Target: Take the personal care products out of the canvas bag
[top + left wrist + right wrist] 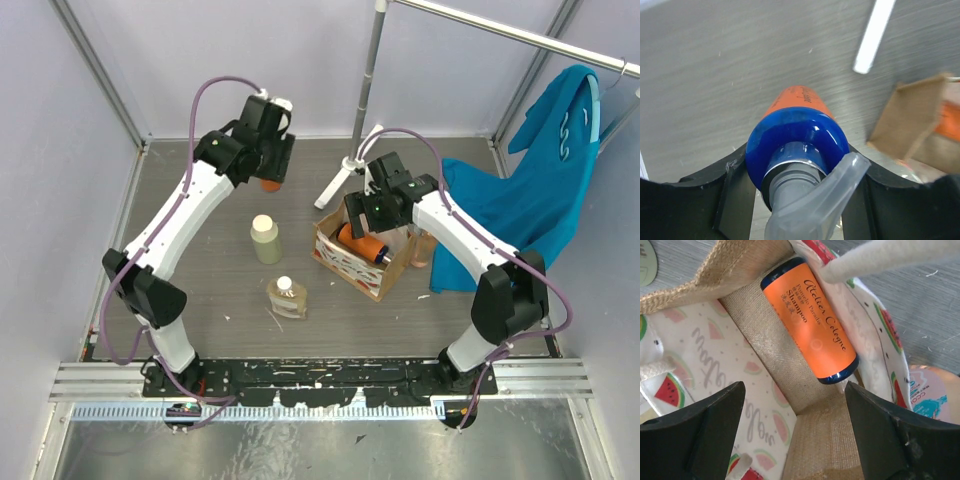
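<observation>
Clenching our left end effector (269,168) on the blue-capped orange plastic bottle (799,122), we hover our released right end effector (795,392) over the dark orange shampoo bottle (810,320) inside the tan canvas bag (822,455).

Canvas bag (765,350) mouth open, right pincer (794,390) spread just above it. Rope handle (880,260) crosses one side of the opening next to dark orange bottle (810,320); bag floor beside the bottle is free. Teal garment (530,200) crowds bag's right, white rod (335,185) behind it. Left pincer (799,170) clamped on blue-capped bottle (797,102), well apart. Yellow-green bottle (266,240) and amber bottle (286,298) sit left of bag, table (230,270) gap between.
</observation>
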{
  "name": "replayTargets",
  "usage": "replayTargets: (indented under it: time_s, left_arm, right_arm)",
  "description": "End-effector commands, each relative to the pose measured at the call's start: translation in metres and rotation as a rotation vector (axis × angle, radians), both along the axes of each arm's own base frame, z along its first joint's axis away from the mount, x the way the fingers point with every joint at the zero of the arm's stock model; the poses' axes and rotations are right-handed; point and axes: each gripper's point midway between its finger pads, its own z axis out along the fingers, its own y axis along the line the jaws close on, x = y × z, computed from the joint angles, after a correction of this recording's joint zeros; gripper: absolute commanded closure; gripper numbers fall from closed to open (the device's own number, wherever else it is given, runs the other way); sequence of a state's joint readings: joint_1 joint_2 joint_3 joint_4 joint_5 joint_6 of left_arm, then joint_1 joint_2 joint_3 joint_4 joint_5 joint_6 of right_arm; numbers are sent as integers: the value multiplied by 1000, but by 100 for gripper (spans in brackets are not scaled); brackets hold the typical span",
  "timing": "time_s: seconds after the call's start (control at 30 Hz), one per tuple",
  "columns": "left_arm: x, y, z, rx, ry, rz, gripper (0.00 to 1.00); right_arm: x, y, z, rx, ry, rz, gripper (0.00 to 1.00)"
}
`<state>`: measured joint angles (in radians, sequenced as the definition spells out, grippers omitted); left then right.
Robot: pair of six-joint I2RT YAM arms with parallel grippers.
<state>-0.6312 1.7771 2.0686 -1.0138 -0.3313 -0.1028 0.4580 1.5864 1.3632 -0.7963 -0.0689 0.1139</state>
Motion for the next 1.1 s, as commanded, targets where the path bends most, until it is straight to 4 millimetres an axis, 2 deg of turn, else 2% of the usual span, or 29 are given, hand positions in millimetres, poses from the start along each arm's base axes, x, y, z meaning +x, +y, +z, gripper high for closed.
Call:
replayTargets:
  time_s: [0.0,0.07,0.23,0.37,0.6,0.73,0.83,0.93,1.07]
  left_arm:
    - [24,2,-20,-135,6,41,80]
    - [29,8,-40,-121,41,64,81]
    - [39,9,-75,-147,71,93,79]
    - [39,13,-100,-159,115,131,72]
    - [35,14,-131,-167,181,158,58]
    - [29,10,-146,-190,217,163,52]
    - [24,7,-155,-205,245,162,48]
    - [19,6,-163,-218,272,167,45]
    - [14,6,-172,-226,292,176,40]
  right_arm:
    - [27,4,10,-9,-110,36,13]
    - [32,5,1,-29,-98,47,12]
    - [32,4,-32,-100,-8,110,10]
    - [26,-3,-66,-170,82,148,9]
    - [17,-17,-97,-260,150,164,6]
    - [4,-21,-107,-305,190,176,9]
    - [-15,-18,-113,-316,231,207,13]
    - [-37,-14,-117,-357,261,251,13]
    - [-51,-15,-129,-416,275,258,13]
